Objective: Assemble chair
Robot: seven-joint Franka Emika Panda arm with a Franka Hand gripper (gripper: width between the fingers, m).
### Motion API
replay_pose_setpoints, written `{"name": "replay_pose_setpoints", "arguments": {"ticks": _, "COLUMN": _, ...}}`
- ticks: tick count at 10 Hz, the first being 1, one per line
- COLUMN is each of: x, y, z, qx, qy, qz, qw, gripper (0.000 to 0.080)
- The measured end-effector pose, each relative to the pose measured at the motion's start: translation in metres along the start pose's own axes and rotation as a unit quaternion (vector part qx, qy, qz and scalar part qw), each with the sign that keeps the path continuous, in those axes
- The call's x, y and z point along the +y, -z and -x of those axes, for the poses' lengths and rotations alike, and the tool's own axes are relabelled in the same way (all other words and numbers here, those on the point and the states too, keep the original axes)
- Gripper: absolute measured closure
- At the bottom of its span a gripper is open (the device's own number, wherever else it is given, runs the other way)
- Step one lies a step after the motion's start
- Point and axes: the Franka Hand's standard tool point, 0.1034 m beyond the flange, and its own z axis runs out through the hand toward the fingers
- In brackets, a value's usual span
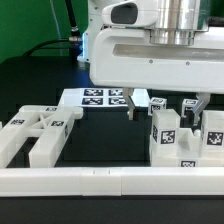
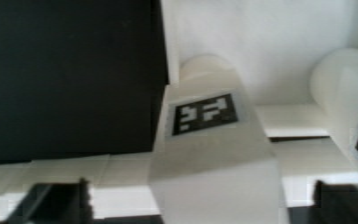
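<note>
Our pincer [image 1: 165, 106] hangs spread at the exterior view's right, fingers [image 2: 55, 201] either side of a tagged chair bar [image 2: 211, 145], not touching it; we judge it lined up for a grasp. Other parts [image 1: 40, 132] lie on the counter [image 1: 30, 95] at that view's left.

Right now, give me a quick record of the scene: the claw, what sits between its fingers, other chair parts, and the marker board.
claw: open, fingers either side of the chair bar
chair bar: white, tagged, a gap to each finger, not gripped
frame piece: white, tagged, lying at the exterior view's left
marker board: flat on the table beyond the parts
</note>
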Motion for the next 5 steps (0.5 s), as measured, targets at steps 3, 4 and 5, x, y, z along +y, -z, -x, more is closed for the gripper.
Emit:
{"name": "replay_pose_setpoints", "arguments": {"ticks": 3, "x": -0.0002, "y": 0.0001, "z": -0.0001, "qx": 0.000, "qy": -0.018, "qz": 0.000, "qw": 1.000, "gripper": 0.0510}}
{"name": "replay_pose_setpoints", "arguments": {"ticks": 4, "x": -0.0002, "y": 0.0001, "z": -0.0001, "qx": 0.000, "qy": -0.018, "qz": 0.000, "qw": 1.000, "gripper": 0.0508}}
{"name": "replay_pose_setpoints", "arguments": {"ticks": 5, "x": -0.0002, "y": 0.0001, "z": -0.0001, "qx": 0.000, "qy": -0.020, "qz": 0.000, "qw": 1.000, "gripper": 0.0508}}
